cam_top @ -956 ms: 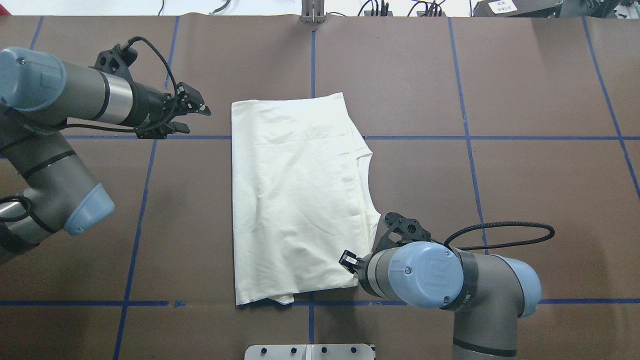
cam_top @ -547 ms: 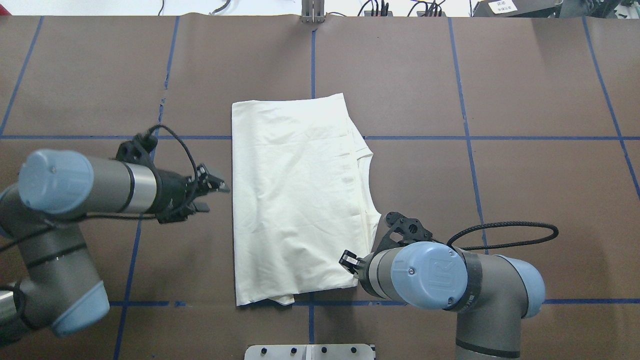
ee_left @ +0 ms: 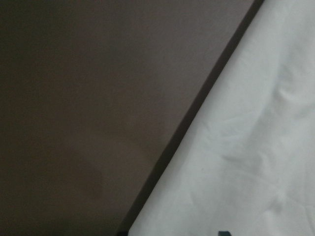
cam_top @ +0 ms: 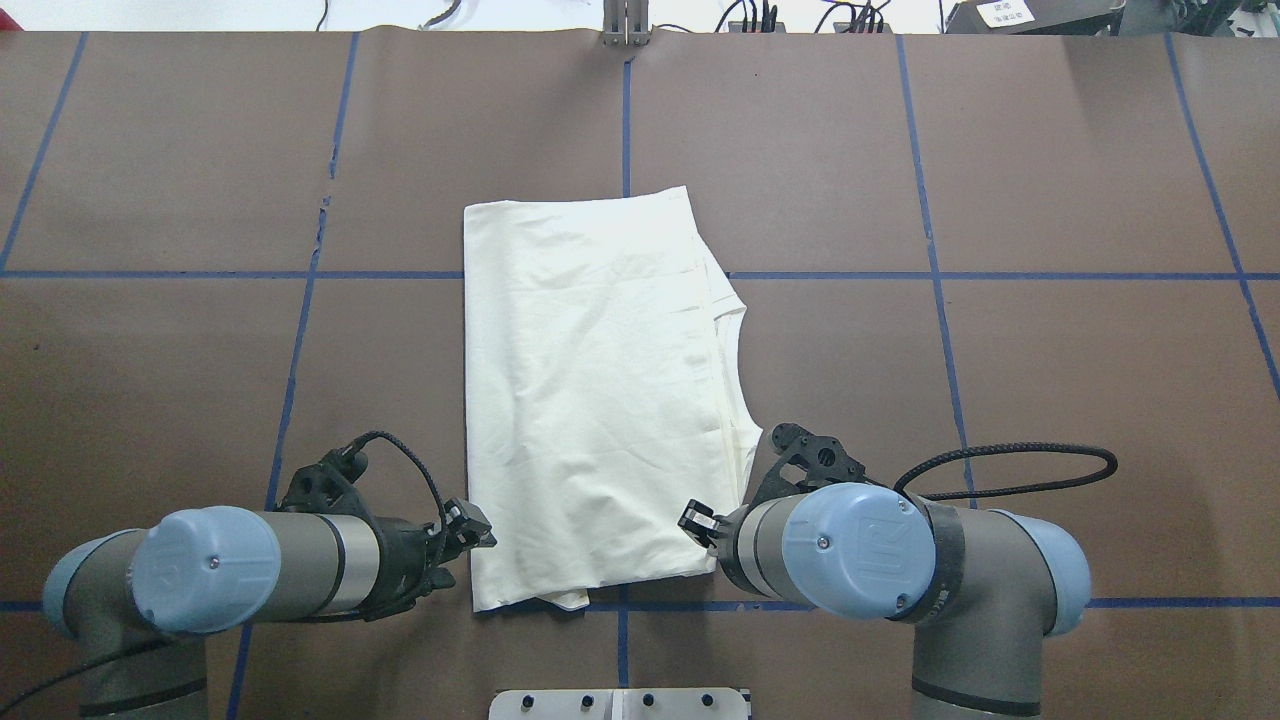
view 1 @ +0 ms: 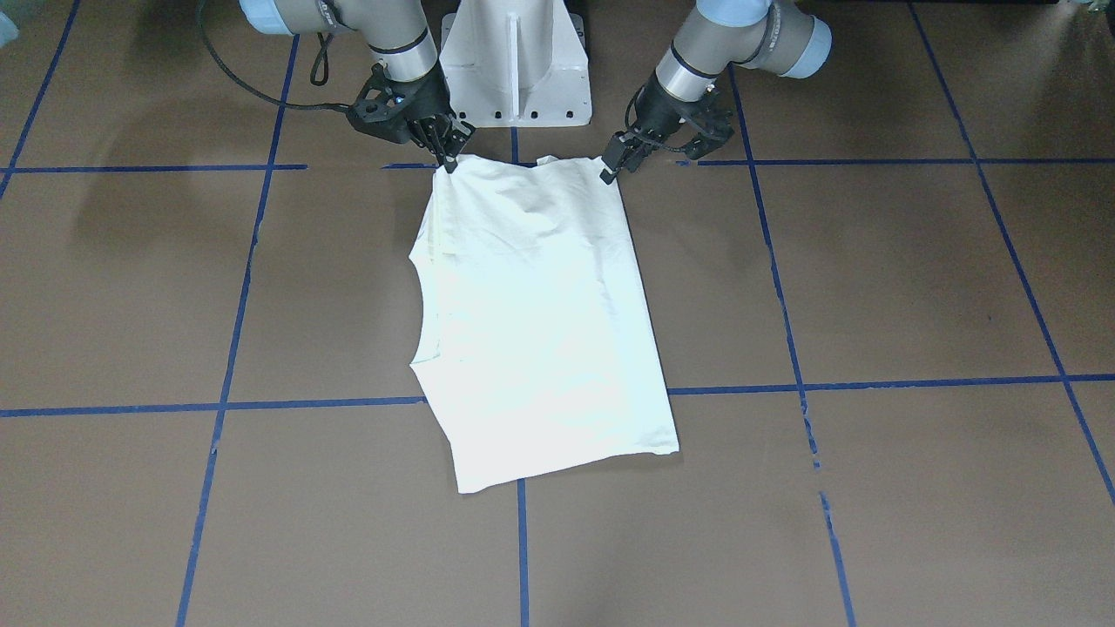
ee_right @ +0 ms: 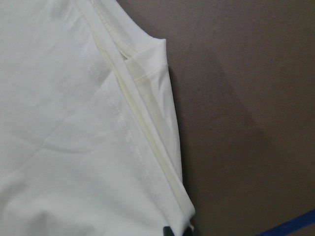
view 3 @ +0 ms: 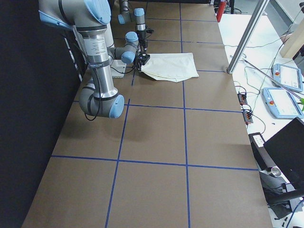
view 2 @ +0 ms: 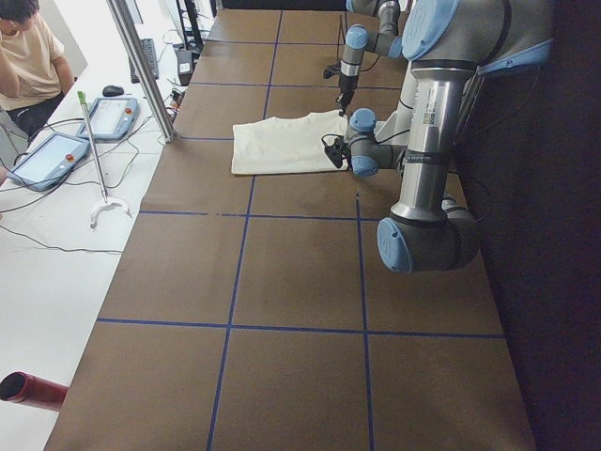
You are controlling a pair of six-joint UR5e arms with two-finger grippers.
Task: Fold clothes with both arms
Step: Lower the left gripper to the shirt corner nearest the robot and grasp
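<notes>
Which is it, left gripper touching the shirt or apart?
Cannot tell. The front-facing view puts the left gripper at the shirt corner, but neither contact nor gap shows plainly.

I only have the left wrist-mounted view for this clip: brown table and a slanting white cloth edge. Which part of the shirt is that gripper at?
Observer: In the overhead view the left gripper is low beside the shirt, at the corner nearest the robot on its left side. The cloth lies flat as a long folded panel.
Operator: And where is the other arm?
Observer: The right gripper is at the opposite near corner. The front-facing view shows its fingertips right at the cloth's edge, so both grippers are at the end nearest the robot.
</notes>
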